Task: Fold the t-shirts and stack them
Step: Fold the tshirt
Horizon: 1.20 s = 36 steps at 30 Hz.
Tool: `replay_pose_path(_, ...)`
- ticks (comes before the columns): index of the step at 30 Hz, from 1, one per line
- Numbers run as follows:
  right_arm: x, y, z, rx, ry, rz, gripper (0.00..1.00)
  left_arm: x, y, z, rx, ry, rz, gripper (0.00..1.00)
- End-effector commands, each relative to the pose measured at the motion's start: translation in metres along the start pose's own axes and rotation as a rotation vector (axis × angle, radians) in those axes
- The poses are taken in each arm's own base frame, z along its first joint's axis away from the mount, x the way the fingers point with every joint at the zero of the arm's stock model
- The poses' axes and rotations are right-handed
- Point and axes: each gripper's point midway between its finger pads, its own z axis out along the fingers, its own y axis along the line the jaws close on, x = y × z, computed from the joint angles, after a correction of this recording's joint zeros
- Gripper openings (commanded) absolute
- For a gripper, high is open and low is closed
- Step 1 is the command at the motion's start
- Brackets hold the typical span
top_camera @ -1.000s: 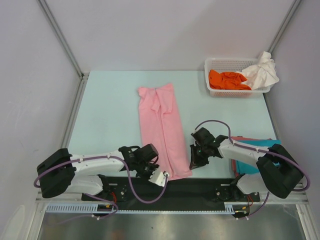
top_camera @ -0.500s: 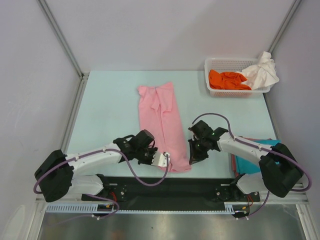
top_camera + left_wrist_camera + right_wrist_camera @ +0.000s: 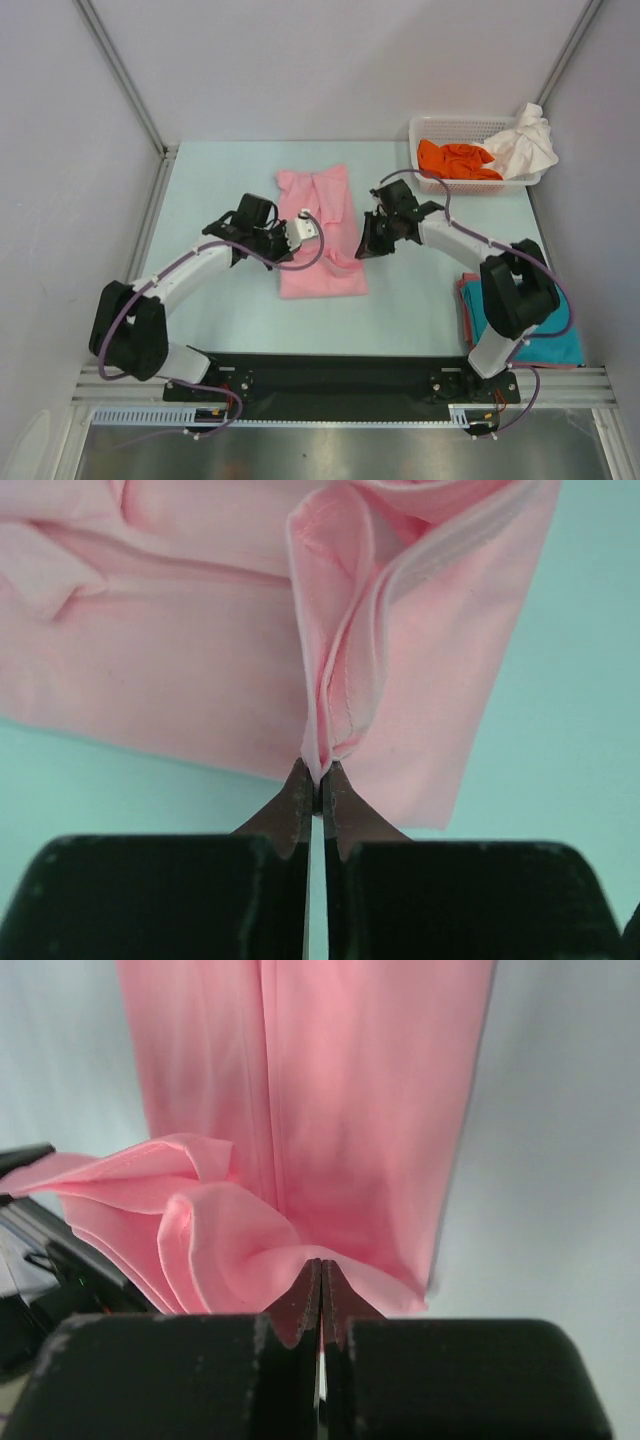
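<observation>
Pink t-shirt [image 3: 325, 195] lies with long axis near-to-far (near hem pinched up).

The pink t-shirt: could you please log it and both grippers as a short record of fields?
pink t-shirt: on the table, one edge lifted into folds
left gripper: shut on the shirt's edge
right gripper: shut on the shirt's edge
basket: holds orange t-shirt and white t-shirt
teal t-shirt: folded, at the table's near right corner

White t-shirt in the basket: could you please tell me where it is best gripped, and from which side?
Likely its crumpled peak, from above: the white t-shirt heaps over the basket at its right end, above the rim, so a fold can be pinched clear of the lattice and orange t-shirt.
</observation>
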Motion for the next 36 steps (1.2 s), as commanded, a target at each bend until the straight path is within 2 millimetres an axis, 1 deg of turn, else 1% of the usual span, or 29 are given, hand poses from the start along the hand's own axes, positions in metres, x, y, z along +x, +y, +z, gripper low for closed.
replay_pose_path(1, -0.064, 0.008, 0.008, -0.048, -0.112, -0.007, 0.0, -0.008, 0.031, -0.002, -0.031, -0.034, -0.101, 0.0)
replay_pose_path(2, -0.071, 0.008, 0.012, -0.05, -0.115, -0.006, 0.0, 0.0, 0.037, 0.006, -0.025, -0.003, -0.127, 0.0)
replay_pose_path(3, -0.075, 0.005, 0.021, -0.044, -0.103, 0.0, 0.0, -0.003, 0.053, 0.003, -0.051, -0.004, -0.144, 0.0)
replay_pose_path(4, -0.084, 0.007, 0.022, -0.053, -0.114, 0.002, 0.0, -0.002, 0.058, 0.005, -0.051, 0.003, -0.174, 0.0)
replay_pose_path(5, -0.087, 0.006, 0.024, -0.059, -0.108, 0.011, 0.0, 0.005, 0.062, 0.013, -0.038, 0.022, -0.205, 0.01)
replay_pose_path(6, -0.086, 0.002, 0.032, -0.056, -0.091, 0.021, 0.0, 0.003, 0.074, 0.011, -0.06, 0.012, -0.218, 0.0)
replay_pose_path(7, -0.089, -0.002, 0.034, -0.05, -0.091, 0.03, 0.0, 0.003, 0.08, 0.013, -0.074, 0.008, -0.235, 0.0)
replay_pose_path(9, -0.097, -0.003, 0.037, -0.053, -0.102, 0.034, 0.0, 0.012, 0.092, 0.019, -0.105, 0.018, -0.249, 0.0)
replay_pose_path(10, -0.098, -0.008, 0.042, -0.045, -0.1, 0.043, 0.0, 0.015, 0.095, 0.021, -0.112, 0.025, -0.254, 0.0)
replay_pose_path(16, -0.118, -0.019, 0.05, -0.034, -0.127, 0.078, 0.0, 0.034, 0.103, 0.035, -0.12, 0.084, -0.304, 0.01)
replay_pose_path(17, -0.12, -0.023, 0.053, -0.026, -0.128, 0.091, 0.0, 0.033, 0.106, 0.036, -0.128, 0.081, -0.304, 0.06)
replay_pose_path(18, -0.123, -0.027, 0.053, -0.017, -0.134, 0.103, 0.06, 0.031, 0.112, 0.037, -0.145, 0.074, -0.299, 0.1)
replay_pose_path(19, -0.125, -0.03, 0.054, -0.014, -0.139, 0.112, 0.2, 0.035, 0.116, 0.041, -0.159, 0.092, -0.32, 0.15)
replay_pose_path(20, -0.127, -0.034, 0.054, -0.005, -0.144, 0.123, 0.27, 0.036, 0.122, 0.043, -0.179, 0.099, -0.333, 0.26)
replay_pose_path(21, -0.136, -0.044, 0.049, 0.016, -0.171, 0.147, 0.33, 0.029, 0.136, 0.041, -0.221, 0.089, -0.338, 0.29)
replay_pose_path(22, -0.141, -0.049, 0.047, 0.028, -0.187, 0.161, 0.41, 0.041, 0.146, 0.045, -0.268, 0.135, -0.38, 0.32)
replay_pose_path(23, -0.148, -0.05, 0.038, 0.032, -0.217, 0.166, 0.43, 0.034, 0.163, 0.041, -0.318, 0.131, -0.388, 0.38)
replay_pose_path(24, -0.157, -0.054, 0.03, 0.051, -0.256, 0.167, 0.44, 0.04, 0.172, 0.04, -0.354, 0.152, -0.414, 0.41)
replay_pose_path(25, -0.162, -0.059, 0.021, 0.066, -0.282, 0.159, 0.45, 0.042, 0.181, 0.037, -0.387, 0.155, -0.445, 0.45)
replay_pose_path(26, -0.165, -0.059, 0.015, 0.078, -0.301, 0.144, 0.45, 0.048, 0.189, 0.035, -0.418, 0.173, -0.469, 0.52)
replay_pose_path(27, -0.168, -0.057, 0.003, 0.089, -0.323, 0.124, 0.45, 0.048, 0.204, 0.026, -0.453, 0.153, -0.488, 0.55)
replay_pose_path(28, -0.162, -0.058, 0.001, 0.102, -0.312, 0.095, 0.46, 0.049, 0.209, 0.022, -0.471, 0.148, -0.506, 0.6)
replay_pose_path(30, -0.145, -0.062, -0.004, 0.123, -0.271, 0.085, 0.48, 0.052, 0.224, 0.003, -0.547, 0.155, -0.529, 0.6)
replay_pose_path(31, -0.137, -0.059, -0.01, 0.118, -0.263, 0.061, 0.5, 0.05, 0.224, -0.004, -0.557, 0.161, -0.531, 0.59)
replay_pose_path(32, -0.114, -0.066, -0.006, 0.127, -0.218, 0.068, 0.52, 0.047, 0.214, -0.003, -0.52, 0.16, -0.521, 0.54)
replay_pose_path(33, -0.099, -0.065, -0.005, 0.117, -0.188, 0.068, 0.54, 0.032, 0.2, -0.017, -0.486, 0.129, -0.469, 0.51)
replay_pose_path(34, -0.091, -0.058, -0.013, 0.105, -0.192, 0.058, 0.57, 0.026, 0.185, -0.019, -0.446, 0.11, -0.43, 0.5)
replay_pose_path(35, -0.062, -0.059, -0.004, 0.111, -0.133, 0.065, 0.58, 0.033, 0.148, -0.003, -0.358, 0.129, -0.386, 0.49)
replay_pose_path(36, -0.054, -0.054, -0.002, 0.096, -0.124, 0.058, 0.59, 0.013, 0.129, -0.017, -0.331, 0.08, -0.259, 0.48)
